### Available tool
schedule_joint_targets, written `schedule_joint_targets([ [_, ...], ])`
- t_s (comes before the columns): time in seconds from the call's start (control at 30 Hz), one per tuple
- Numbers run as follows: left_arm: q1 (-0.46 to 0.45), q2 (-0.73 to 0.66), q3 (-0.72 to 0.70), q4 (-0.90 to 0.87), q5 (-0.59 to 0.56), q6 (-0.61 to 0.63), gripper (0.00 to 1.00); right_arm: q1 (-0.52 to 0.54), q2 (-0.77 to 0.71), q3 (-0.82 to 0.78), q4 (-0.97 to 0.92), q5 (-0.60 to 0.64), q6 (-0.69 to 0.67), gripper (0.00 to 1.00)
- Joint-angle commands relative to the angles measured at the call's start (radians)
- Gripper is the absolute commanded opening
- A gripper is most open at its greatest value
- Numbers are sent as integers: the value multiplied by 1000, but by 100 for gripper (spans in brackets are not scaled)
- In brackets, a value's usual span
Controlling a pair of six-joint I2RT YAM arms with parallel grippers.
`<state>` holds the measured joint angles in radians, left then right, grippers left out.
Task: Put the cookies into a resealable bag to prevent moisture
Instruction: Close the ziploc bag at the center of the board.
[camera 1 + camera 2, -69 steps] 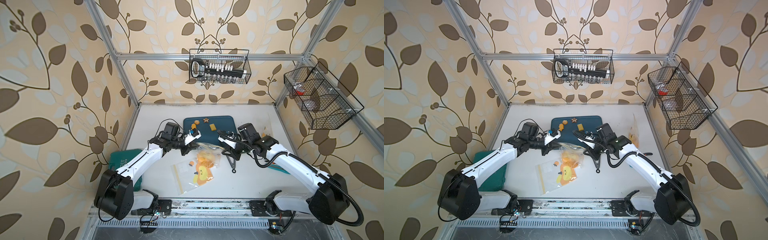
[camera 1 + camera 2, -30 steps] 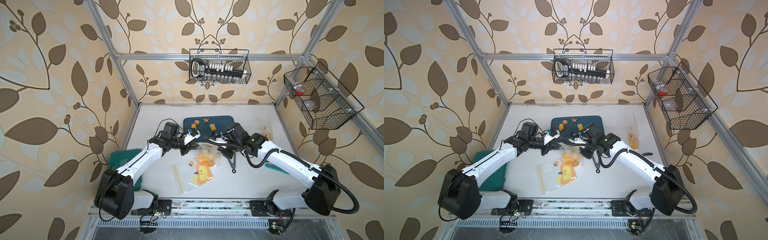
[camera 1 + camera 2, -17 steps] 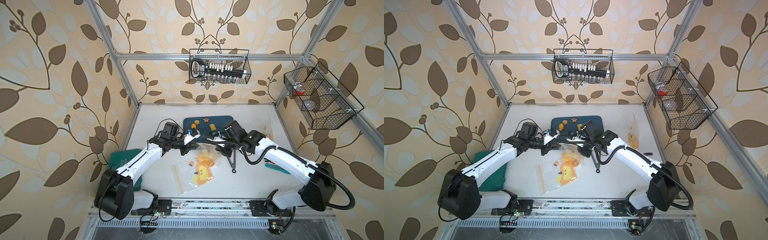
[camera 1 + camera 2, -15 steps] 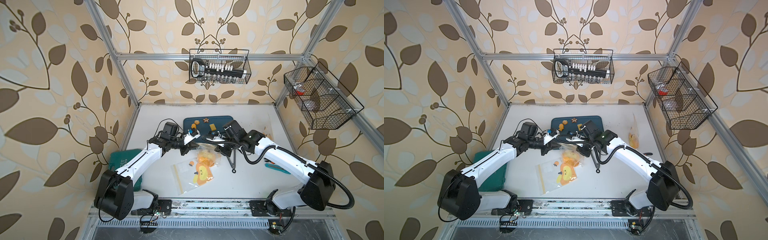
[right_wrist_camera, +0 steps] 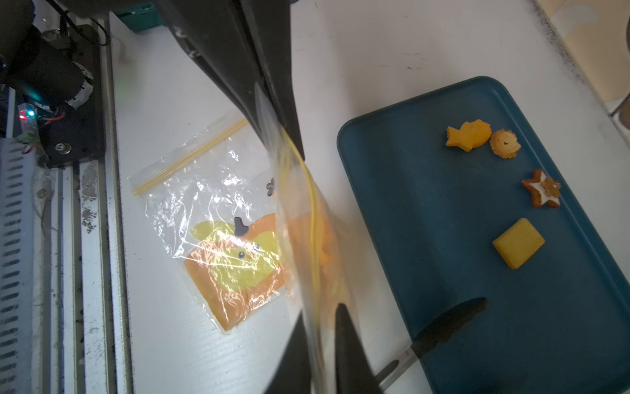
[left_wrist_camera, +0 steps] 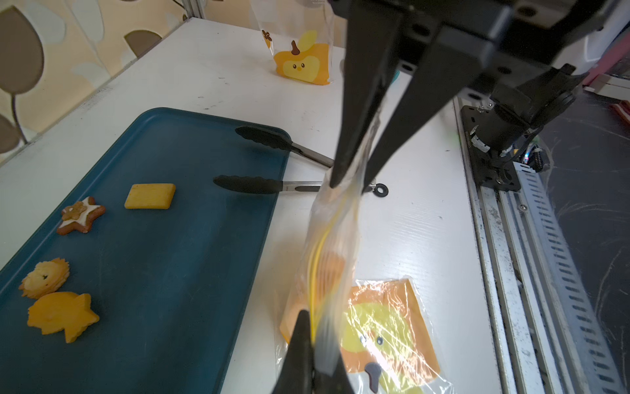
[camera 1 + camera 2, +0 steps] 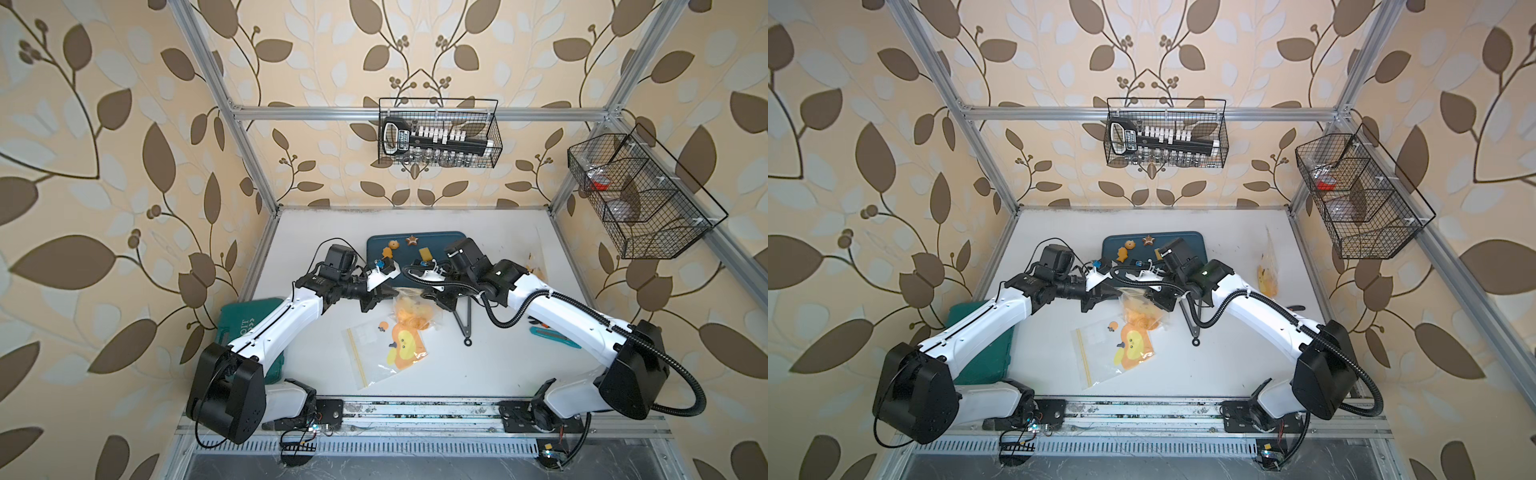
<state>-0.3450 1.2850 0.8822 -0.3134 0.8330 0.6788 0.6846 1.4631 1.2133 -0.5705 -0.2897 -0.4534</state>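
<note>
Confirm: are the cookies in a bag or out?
Out: four cookies lie on the tray. Inside the lifted bag, cannot tell.

Two top views overhead, wrist cameras close, both showing tray (image 6: 170, 256)

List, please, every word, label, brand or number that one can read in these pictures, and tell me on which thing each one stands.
Green case: pale letters, seen upside down and partly covered, perhaps "OIT"; not sure.
Black tool holder in the back wire basket: a white-edged label, too small to read.
Clear bags: only cartoon prints, no words.
Nothing else bears text that can be read.
</note>
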Motion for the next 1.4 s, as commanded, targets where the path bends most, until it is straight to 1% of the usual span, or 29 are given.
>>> schedule_joint_targets([
  [0.0, 9, -33, 21, -13, 52, 25, 0, 3, 12, 11, 45, -41, -4, 0],
  [0.07, 9, -34, 20, -17, 61, 31, 0, 3, 21, 23, 30, -55, -14, 0],
  [0.1, 9, -35, 21, -18, 65, 33, 0, 3, 25, 24, 33, -53, -17, 28],
  [0.13, 9, -35, 21, -18, 68, 34, 0, 3, 25, 21, 42, -54, -17, 41],
  [0.2, 9, -35, 22, -21, 72, 34, 0, 3, 30, 22, 48, -61, -17, 0],
  [0.27, 9, -35, 22, -21, 69, 35, 0, 3, 44, 36, 29, -75, -27, 0],
  [0.33, 9, -35, 22, -22, 67, 34, 0, 3, 44, 29, 52, -68, -25, 40],
  [0.37, 9, -35, 23, -23, 66, 35, 0, 3, 42, 20, 68, -68, -24, 31],
  [0.4, 9, -35, 23, -24, 66, 34, 0, 3, 43, 21, 70, -73, -25, 0],
  [0.47, 9, -38, 23, -25, 64, 35, 0, 3, 52, 35, 52, -95, -40, 0],
  [0.53, 9, -38, 23, -23, 63, 34, 0, 3, 48, 27, 74, -89, -40, 42],
  [0.57, 9, -39, 23, -23, 64, 33, 0, 3, 40, 14, 97, -91, -37, 43],
  [0.6, 9, -39, 23, -24, 66, 32, 0, 3, 36, 8, 110, -104, -35, 15],
  [0.63, 9, -39, 22, -25, 69, 33, 0, 3, 36, 11, 109, -122, -37, 0],
  [0.7, 9, -38, 22, -24, 72, 34, 0, 4, 42, 18, 100, -154, -52, 3],
  [0.73, 9, -38, 23, -25, 74, 35, 0, 4, 42, 16, 107, -160, -52, 23],
  [0.77, 9, -38, 23, -26, 76, 36, 0, 4, 42, 11, 119, -164, -50, 30],
  [0.8, 9, -39, 23, -27, 80, 37, 0, 4, 42, 8, 129, -168, -47, 23],
  [0.83, 9, -41, 23, -30, 85, 39, 0, 4, 45, 11, 130, -174, -45, 0],
  [0.93, 9, -42, 23, -33, 98, 48, 0, 4, 60, 26, 118, -195, -54, 0],
  [0.97, 9, -41, 24, -32, 96, 46, 0, 4, 60, 23, 129, -195, -53, 34],
  [1.0, 9, -40, 24, -33, 97, 46, 0, 4, 59, 17, 140, -196, -52, 47],
  [1.03, 9, -38, 26, -35, 97, 45, 0, 4, 60, 16, 145, -195, -50, 45],
  [1.1, 9, -38, 26, -33, 100, 43, 0, 4, 76, 30, 130, -210, -50, 3],
  [1.13, 9, -37, 26, -32, 99, 43, 0, 4, 83, 38, 124, -214, -52, 0],
  [1.2, 9, -35, 26, -34, 102, 44, 0, 4, 89, 33, 151, -206, -44, 36],
  [1.23, 9, -35, 29, -35, 104, 45, 0, 3, 88, 28, 165, -203, -41, 36],
  [1.3, 9, -35, 28, -36, 104, 46, 0, 4, 93, 27, 172, -226, -35, 0],
  [1.37, 9, -32, 30, -36, 107, 46, 0, 4, 103, 32, 176, -237, -34, 5],
])
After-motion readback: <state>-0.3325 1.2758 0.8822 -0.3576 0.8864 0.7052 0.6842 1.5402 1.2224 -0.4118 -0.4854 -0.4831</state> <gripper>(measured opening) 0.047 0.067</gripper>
